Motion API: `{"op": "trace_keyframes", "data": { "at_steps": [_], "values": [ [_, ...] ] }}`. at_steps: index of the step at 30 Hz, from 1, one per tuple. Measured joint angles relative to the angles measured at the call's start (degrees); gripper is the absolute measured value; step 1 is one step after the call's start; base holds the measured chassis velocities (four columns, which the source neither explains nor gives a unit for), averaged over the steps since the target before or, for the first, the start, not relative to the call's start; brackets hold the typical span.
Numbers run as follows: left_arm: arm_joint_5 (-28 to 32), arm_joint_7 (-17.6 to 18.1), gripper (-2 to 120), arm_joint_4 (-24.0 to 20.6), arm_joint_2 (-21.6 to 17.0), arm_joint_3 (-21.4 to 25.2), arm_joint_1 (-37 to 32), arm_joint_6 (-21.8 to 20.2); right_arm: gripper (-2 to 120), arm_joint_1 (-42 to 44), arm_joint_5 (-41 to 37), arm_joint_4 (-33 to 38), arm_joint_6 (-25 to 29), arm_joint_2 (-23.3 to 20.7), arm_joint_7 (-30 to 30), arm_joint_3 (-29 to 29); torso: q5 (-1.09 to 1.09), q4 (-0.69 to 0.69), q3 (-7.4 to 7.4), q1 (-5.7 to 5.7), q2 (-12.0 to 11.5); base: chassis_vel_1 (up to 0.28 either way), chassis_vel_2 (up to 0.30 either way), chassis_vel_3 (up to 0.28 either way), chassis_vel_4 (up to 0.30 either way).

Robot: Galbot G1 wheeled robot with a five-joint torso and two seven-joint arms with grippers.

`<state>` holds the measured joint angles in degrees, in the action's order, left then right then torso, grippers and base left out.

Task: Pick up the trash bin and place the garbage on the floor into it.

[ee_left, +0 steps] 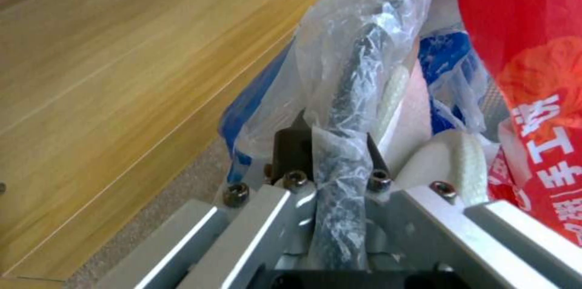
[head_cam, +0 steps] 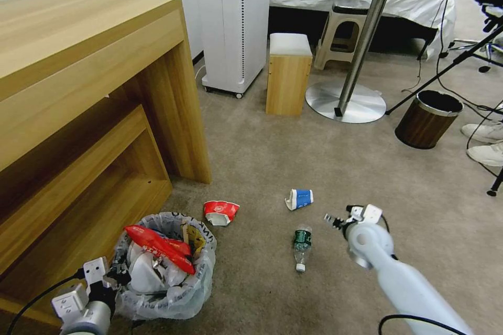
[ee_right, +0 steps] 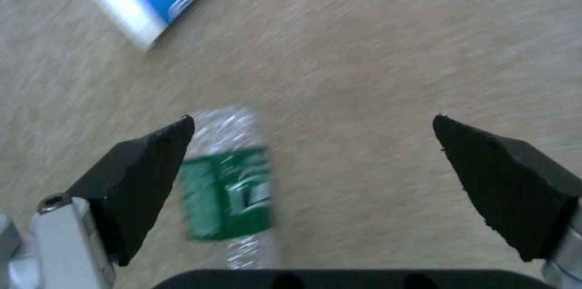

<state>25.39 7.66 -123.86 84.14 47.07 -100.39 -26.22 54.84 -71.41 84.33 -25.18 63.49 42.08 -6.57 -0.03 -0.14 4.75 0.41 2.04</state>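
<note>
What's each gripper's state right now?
Left gripper: shut on the trash bin rim, bag included.
Right gripper: open, empty, above the bottle on the floor.

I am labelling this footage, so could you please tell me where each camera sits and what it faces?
Head view: looks down at beige carpet floor; both arms show.
Left wrist view: left gripper shut on bag-lined round trash bin rim.
Right wrist view: open right gripper above green-labelled clear plastic bottle.
Shared: head and right wrist views show the bottle and blue-white paper cup.
</note>
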Motion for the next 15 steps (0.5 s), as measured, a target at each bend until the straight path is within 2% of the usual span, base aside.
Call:
{"op": "trace_keyframes", "data": {
  "at_steps": [5,15],
  "values": [
    [-0.22,0.09,1,0.42,0.57,0.17,0.52,0.05,100,-1.11,0.30,-0.99,-2.26,2.69,-3.19,2.51,-0.01,0.00,0.00,0.00,0.00,0.000,0.000,0.000,0.000],
    [-0.63,0.21,1,1.11,1.34,0.35,1.24,0.54,100,-1.86,0.00,-3.46,-5.16,5.54,-2.28,4.17,-0.02,-0.02,0.00,0.00,0.00,0.000,0.000,0.000,0.000]
  ]
}}
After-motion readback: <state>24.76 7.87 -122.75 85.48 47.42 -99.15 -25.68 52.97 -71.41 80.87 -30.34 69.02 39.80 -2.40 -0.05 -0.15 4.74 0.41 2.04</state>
